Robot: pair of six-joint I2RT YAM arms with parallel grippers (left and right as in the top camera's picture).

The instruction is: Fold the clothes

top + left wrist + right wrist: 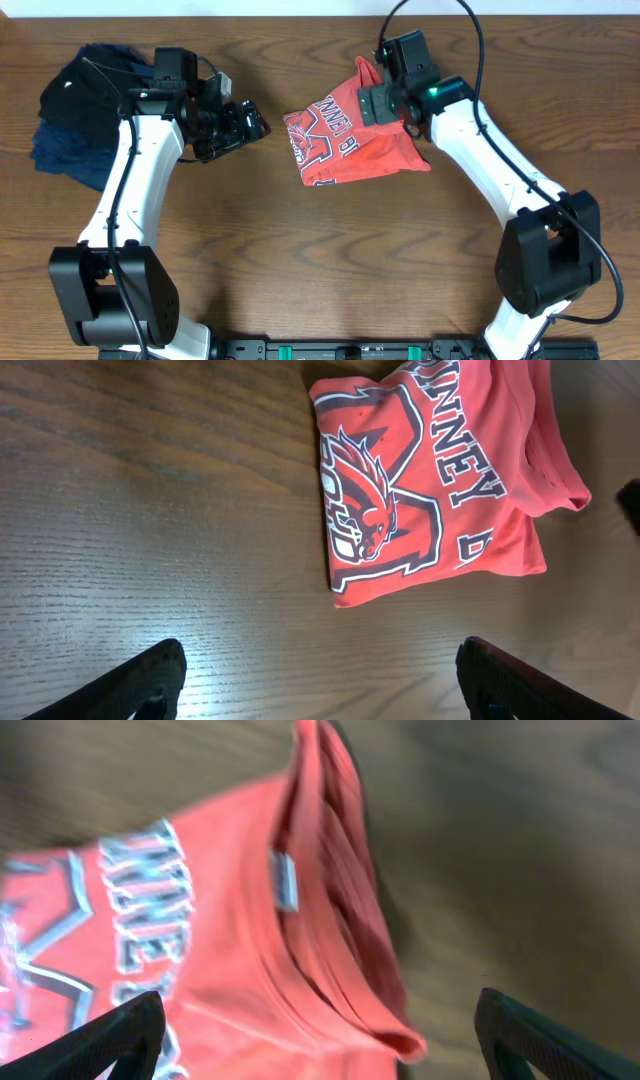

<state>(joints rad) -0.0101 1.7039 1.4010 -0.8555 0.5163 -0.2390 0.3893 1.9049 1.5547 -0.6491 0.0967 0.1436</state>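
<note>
Right gripper (pixel 320 1010) is spread wide with nothing in it, right above the collar end of the coral T-shirt (pixel 345 140), which lies roughly folded at upper centre of the overhead frame. Left gripper (pixel 320 660) is open too, over bare table (pixel 300 260) just off the shirt's left edge. I'd pinch all the loose collar layers, not only the top one, then smooth it flat. The right wrist view is blurry, so I can't tell if the fingers touch cloth. The dark garments (pixel 70 120) upper left aren't part of this.
</note>
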